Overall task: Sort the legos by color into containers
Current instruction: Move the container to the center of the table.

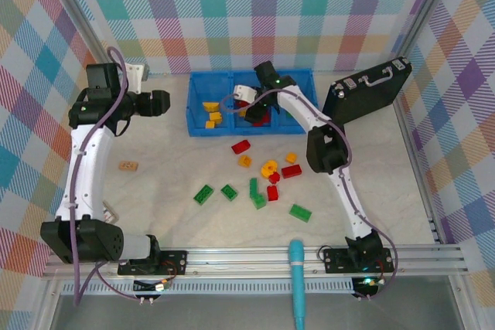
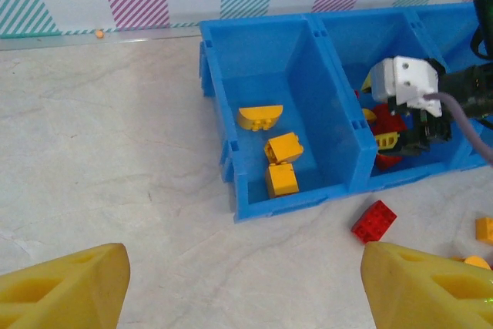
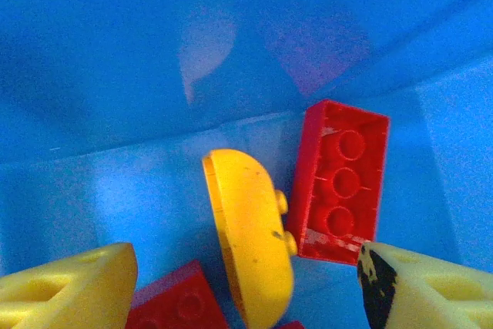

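With the table [image 1: 170,144] read from above as a dial, twelve at the far wall, a teal cylinder [image 1: 295,287] is seen at six, on the near rail between the arm bases. Just beyond it the loose legos [image 1: 263,179] are scattered from the centre toward five. The green bricks [image 1: 230,192] are nearest, red bricks [image 1: 291,171] and yellow-orange bricks [image 1: 268,168] are mixed behind them, and a lone red brick [image 1: 240,146] is found just short of the bin. A tan brick [image 1: 128,165] is set well apart at nine. At ten the left gripper [image 2: 245,290] is held over bare table, pointed toward the bin, its fingers [image 2: 69,287] spread wide with nothing between them. At twelve the blue bin [image 1: 197,94] is placed with its containers side by side. Three yellow-orange pieces [image 2: 281,159] are lying in the left compartment [image 2: 231,90]. The right gripper [image 3: 246,290] is seen inside the middle compartment [image 2: 339,59], its fingers [image 3: 69,287] parted and released. A rounded yellow brick [image 3: 246,229] is stood on edge between them, touched by neither. An upturned red brick [image 3: 343,182] is lying against the yellow one at its two o'clock. A black case [image 1: 367,90] is stood at two, just beside the bin's right end.
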Controlling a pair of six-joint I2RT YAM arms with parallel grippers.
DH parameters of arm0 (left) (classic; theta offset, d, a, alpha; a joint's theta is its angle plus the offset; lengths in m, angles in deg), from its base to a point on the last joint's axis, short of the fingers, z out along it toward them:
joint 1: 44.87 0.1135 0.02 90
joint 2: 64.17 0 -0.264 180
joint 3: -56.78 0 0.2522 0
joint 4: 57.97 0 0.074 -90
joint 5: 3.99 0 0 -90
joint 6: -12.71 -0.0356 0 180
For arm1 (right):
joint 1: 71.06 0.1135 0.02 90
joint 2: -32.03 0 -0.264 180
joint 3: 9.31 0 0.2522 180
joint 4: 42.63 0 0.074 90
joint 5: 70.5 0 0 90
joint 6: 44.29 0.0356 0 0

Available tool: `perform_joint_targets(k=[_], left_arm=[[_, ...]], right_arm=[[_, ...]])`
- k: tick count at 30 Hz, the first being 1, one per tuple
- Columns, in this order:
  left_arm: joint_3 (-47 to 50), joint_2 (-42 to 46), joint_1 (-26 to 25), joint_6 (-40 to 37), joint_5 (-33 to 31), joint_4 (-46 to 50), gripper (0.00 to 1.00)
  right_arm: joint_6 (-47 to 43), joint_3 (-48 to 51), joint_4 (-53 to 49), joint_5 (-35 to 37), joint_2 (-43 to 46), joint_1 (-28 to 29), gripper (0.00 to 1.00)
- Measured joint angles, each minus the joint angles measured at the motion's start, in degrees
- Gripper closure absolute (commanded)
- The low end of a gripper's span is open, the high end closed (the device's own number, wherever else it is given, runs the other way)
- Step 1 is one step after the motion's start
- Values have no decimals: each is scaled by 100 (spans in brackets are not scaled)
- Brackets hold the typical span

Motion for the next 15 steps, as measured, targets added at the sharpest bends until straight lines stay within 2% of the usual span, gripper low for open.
perform_joint_targets(k=[6, 15], left_arm=[[2, -299, 37, 2, 52, -90, 21], [87, -334, 61, 4, 111, -162, 21]], right_arm=[[-111, 535, 341, 315, 133, 251, 20], [-188, 2155, 431, 581, 1189, 531, 17]])
